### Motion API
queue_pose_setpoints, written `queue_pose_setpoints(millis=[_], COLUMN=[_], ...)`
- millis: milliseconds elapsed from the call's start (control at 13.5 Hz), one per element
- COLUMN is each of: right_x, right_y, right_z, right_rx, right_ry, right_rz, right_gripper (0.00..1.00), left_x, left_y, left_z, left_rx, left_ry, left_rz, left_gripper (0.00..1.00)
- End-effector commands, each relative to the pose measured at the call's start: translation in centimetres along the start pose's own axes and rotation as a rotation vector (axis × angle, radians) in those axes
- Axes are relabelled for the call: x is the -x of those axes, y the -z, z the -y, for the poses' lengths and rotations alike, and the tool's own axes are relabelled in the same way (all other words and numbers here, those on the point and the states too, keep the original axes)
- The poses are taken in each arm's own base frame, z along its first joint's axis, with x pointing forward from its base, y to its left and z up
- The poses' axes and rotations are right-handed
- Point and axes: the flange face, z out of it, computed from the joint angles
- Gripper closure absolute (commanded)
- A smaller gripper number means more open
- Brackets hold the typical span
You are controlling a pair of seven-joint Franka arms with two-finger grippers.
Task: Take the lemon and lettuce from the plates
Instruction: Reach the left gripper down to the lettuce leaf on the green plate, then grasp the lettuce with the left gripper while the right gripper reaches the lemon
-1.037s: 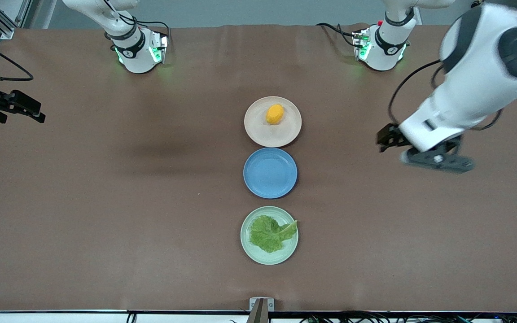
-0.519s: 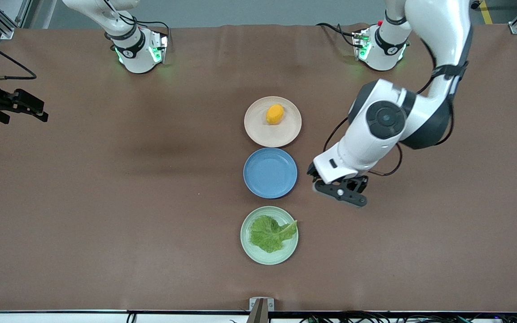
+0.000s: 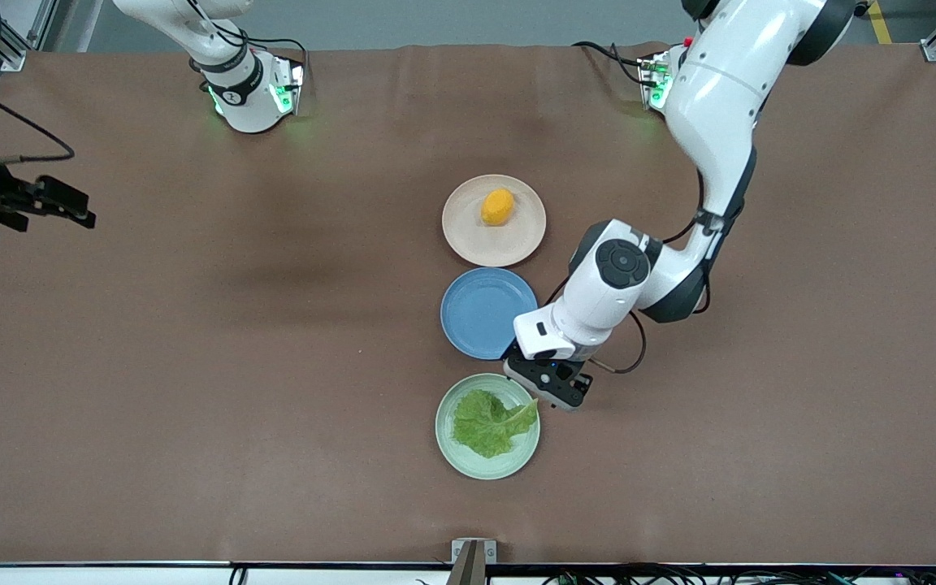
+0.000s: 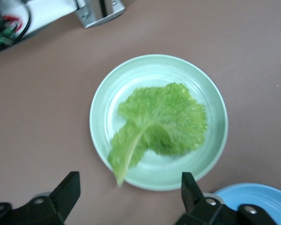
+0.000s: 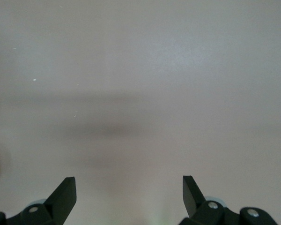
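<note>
The left gripper, jaws wide, hangs over the mint green plate rim, the lettuce stem tip between them; the lemon lies on the beige-pink plate; the right gripper waits, jaws wide.

Blue plate sits mid-table on the brown table cover, empty, round and shallow. Small metal bracket fixed at the table edge nearest the front camera. Black cables run along that same edge, below the cover.
</note>
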Motion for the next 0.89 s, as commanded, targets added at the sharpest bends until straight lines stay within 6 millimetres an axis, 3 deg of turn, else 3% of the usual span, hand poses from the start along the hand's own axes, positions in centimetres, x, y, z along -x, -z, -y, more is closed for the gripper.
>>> queue_pose_setpoints(millis=[0,148,296,444,741,815], right_x=[-4.9,-5.4,-5.5,-4.9,-1.8,-0.7], right_y=[-5.0,-5.7,-6.6,-8.1,-12.1,-13.1], right_z=[-1.3,-0.5,1.9,7.0,13.8,16.7], right_rx=[-0.008,-0.018,-0.043,-0.025,-0.09,-0.085], right_ry=[0.0,-0.026,-0.222,-0.314,-0.533,-0.569], right_rz=[0.061,0.056,0.068,0.076,0.099,0.095], right_gripper=[0.0,0.0,0.0,0.0,0.0,0.0], left_x=[-1.1,-0.5,0.4,1.1,2.0,2.2], left_y=[-2.6,-4.6,-6.3,-7.6,-8.8,-9.1], left_z=[-0.1,-0.3,-0.2,-0.3,-0.5,-0.7], left_rx=[-0.012,-0.022,-0.029,-0.03,-0.026,-0.024], left_ry=[-0.103,-0.194,-0.227,-0.221,-0.219,-0.221], left_rz=[-0.078,-0.133,-0.167,-0.189,-0.182,-0.182], left_gripper=[0.12,0.19,0.25,0.43,0.53,0.59])
